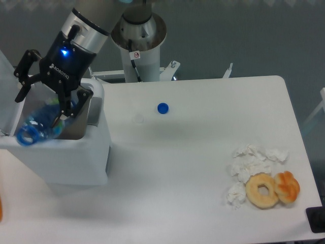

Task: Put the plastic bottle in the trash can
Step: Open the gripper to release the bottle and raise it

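Note:
The plastic bottle [36, 126] shows as a blurred blue-tinted shape with its blue neck ring toward the front left, inside the mouth of the trash can [61, 158]. The can is a white bin at the table's left end, with its lid [6, 86] flipped up on the left. My gripper [43, 105] hangs tilted just above the bin's opening. Its black fingers [23, 81] are spread open, and the bottle sits below them, loose from the pads.
A small blue cap [162, 108] lies on the white table [193, 168] right of the bin. Crumpled tissues [251, 160] and a doughnut and a bread roll sit near the front right corner. The robot's base column [139, 46] stands behind the table.

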Robot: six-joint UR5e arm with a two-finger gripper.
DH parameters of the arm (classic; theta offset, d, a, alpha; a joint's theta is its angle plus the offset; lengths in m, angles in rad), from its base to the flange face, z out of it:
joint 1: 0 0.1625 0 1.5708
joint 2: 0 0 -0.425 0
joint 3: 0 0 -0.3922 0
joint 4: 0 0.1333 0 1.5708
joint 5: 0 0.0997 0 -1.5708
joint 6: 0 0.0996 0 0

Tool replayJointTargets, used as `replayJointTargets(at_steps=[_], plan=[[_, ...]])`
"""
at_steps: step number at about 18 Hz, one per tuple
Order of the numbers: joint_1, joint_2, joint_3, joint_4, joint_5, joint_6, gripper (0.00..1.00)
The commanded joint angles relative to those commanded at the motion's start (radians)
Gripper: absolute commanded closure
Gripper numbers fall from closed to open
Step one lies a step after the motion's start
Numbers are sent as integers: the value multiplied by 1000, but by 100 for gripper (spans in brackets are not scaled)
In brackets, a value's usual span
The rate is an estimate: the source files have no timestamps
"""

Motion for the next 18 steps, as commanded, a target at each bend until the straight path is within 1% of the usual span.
replayJointTargets(at_steps=[3, 5, 10, 13, 16, 18], plan=[[2, 8, 8, -2, 2, 11, 0], [14, 6, 11, -5, 11, 47, 0], [21, 12, 11, -9, 23, 52, 0], [21, 8, 18, -8, 107, 80, 0], [25, 3, 23, -11, 243, 188, 0], [47, 2, 21, -12, 293, 270, 0]])
